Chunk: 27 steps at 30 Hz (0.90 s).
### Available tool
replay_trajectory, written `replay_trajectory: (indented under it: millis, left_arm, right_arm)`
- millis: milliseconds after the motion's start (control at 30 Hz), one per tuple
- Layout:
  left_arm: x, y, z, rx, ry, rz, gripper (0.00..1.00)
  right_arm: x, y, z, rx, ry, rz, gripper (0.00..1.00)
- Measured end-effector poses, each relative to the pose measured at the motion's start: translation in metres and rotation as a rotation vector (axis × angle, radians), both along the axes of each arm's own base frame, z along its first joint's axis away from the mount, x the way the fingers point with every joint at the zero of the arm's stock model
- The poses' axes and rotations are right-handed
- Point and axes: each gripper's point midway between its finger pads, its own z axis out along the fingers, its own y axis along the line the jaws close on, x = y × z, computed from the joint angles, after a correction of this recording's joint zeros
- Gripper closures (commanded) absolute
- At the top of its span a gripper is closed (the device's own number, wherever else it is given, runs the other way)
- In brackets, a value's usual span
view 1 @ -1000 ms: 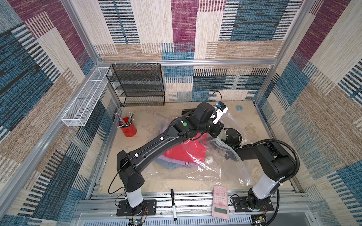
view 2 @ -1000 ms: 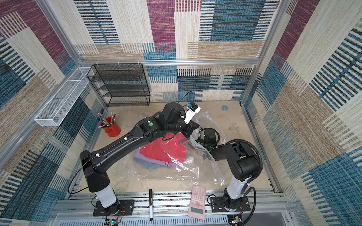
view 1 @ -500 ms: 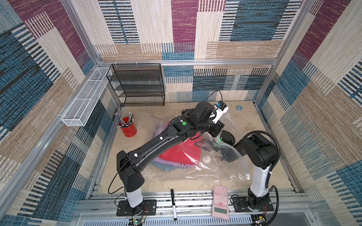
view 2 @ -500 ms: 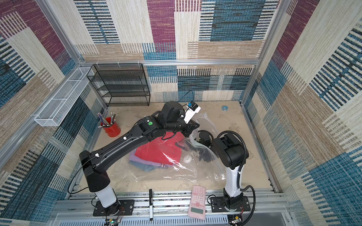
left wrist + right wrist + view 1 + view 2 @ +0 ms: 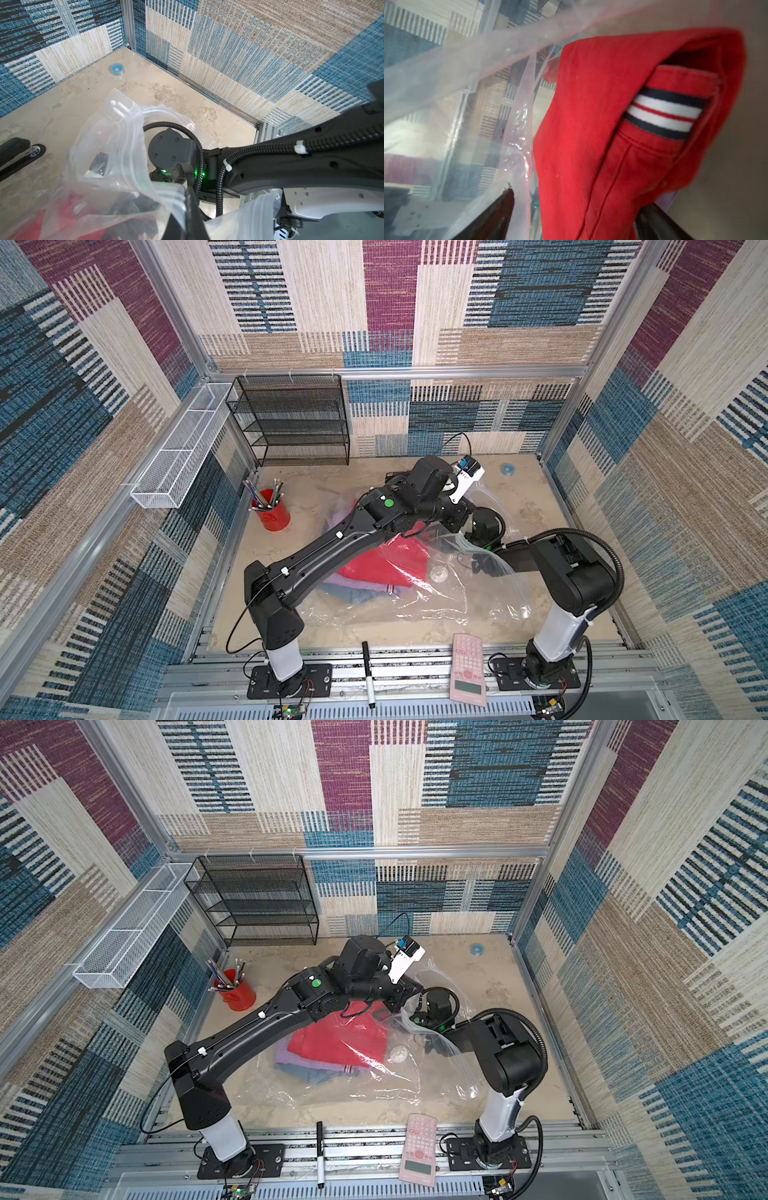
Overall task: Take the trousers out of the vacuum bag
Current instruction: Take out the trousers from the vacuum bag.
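Note:
The vacuum bag (image 5: 457, 605) lies crinkled on the table in both top views, its white valve (image 5: 397, 1053) facing up. Inside it are the trousers: red (image 5: 386, 564) on top, lilac (image 5: 361, 587) and denim (image 5: 353, 596) beneath. My left gripper (image 5: 188, 193) is shut on the bag's zip rim and holds the mouth up. My right gripper (image 5: 579, 199) is inside the bag mouth. Its jaws stand wide, one on each side of the red trousers' (image 5: 591, 124) folded edge with the striped band. One finger (image 5: 504, 207) is clear of the cloth.
A red pencil cup (image 5: 270, 514) stands at the left and a black mesh rack (image 5: 299, 423) at the back. Also here are a wire basket (image 5: 178, 456), a blue tape roll (image 5: 507, 468) and a stapler (image 5: 18, 153). A pink calculator (image 5: 467, 668) and a marker (image 5: 368, 672) lie on the front rail.
My right arm's elbow rose, then dropped back out to the right, while its wrist stayed at the bag mouth. The bag's right side shifted. The left arm held still.

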Motion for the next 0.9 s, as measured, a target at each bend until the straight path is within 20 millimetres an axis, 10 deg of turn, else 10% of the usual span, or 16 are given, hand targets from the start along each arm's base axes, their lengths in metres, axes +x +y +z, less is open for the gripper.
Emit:
replay_trajectory:
  millis: [533,900]
  left_arm:
    - [0.0,-0.008,-0.007,0.012,0.008,-0.012,1.0]
    - [-0.003,-0.016,-0.016,0.019,0.028,-0.04,1.0]
  right_arm:
    - [-0.004,0.002,-0.052,-0.13,0.097,-0.005,0.11]
    - [-0.011,0.022,-0.047,-0.016,0.059,0.065,0.11]
